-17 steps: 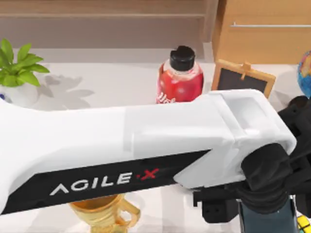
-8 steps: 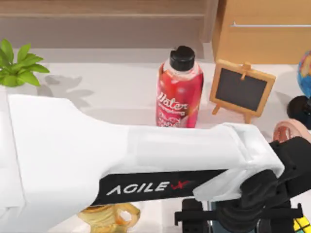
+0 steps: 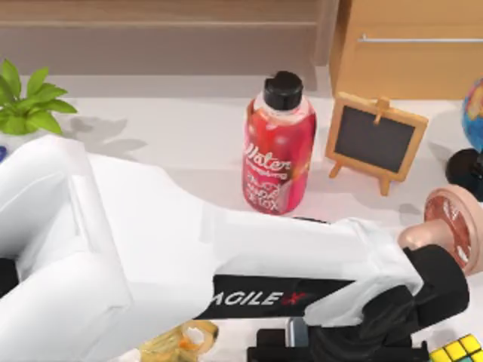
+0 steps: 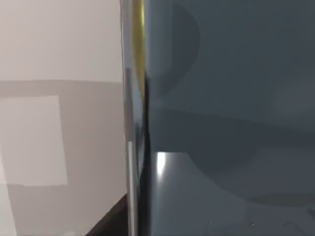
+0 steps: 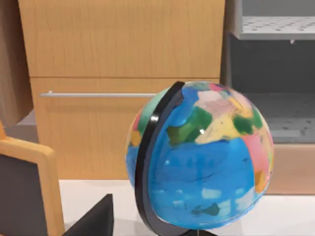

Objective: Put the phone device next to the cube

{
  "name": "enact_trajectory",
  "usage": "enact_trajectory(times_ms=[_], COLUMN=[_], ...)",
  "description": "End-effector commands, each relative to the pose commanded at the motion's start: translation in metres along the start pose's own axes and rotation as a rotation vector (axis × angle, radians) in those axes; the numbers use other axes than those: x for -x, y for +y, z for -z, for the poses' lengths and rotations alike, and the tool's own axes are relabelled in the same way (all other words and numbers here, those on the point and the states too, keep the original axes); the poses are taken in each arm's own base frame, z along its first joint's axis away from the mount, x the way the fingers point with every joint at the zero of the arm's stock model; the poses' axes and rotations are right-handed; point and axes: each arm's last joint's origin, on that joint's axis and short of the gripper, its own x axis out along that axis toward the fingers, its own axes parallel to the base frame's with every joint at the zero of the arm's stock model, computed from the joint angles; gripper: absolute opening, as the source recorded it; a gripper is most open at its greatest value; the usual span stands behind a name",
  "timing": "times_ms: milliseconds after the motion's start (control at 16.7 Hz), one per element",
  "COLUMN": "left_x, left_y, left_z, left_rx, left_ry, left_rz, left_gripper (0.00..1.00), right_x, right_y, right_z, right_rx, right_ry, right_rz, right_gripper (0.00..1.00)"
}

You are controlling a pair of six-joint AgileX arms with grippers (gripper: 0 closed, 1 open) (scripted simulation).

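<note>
The left gripper (image 3: 361, 345) sits at the near edge of the table, right of centre, at the end of an arm that reaches across from the left. Its opening is hidden under the wrist, so I cannot tell whether it grips anything. The phone device (image 4: 221, 123) lies right up against the left wrist camera, a grey-blue slab, and a sliver of it shows just left of the gripper in the top view. The cube (image 3: 457, 351) is at the near right corner, close to the gripper but apart from it.

The main risk, as I judge it, is that the slab is set down unseen and knocks the cube aside, or lands well short of it.

Counted: one phone device, one cube, one golden cup (image 3: 177, 343), one pink round object (image 3: 445, 226), one red bottle (image 3: 278, 147), one chalkboard (image 3: 375, 139), one globe (image 5: 199, 160), which the right arm's camera faces, and one plant (image 3: 29, 102).
</note>
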Motion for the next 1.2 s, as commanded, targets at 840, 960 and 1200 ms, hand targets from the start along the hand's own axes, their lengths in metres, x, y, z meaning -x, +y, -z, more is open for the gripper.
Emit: enact_trajectory(times_ms=[840, 960, 1200], left_x=[0.0, 0.0, 0.0], left_y=[0.0, 0.0, 0.0], left_z=[0.0, 0.0, 0.0], left_rx=[0.0, 0.0, 0.0], left_ry=[0.0, 0.0, 0.0], left_rz=[0.0, 0.0, 0.0], left_gripper=[0.9, 1.0, 1.0], right_x=[0.0, 0.0, 0.0], right_y=[0.0, 0.0, 0.0], right_z=[0.0, 0.0, 0.0], right_rx=[0.0, 0.0, 0.0], right_ry=[0.0, 0.0, 0.0], right_rz=[0.0, 0.0, 0.0], right_gripper=[1.0, 1.0, 1.0])
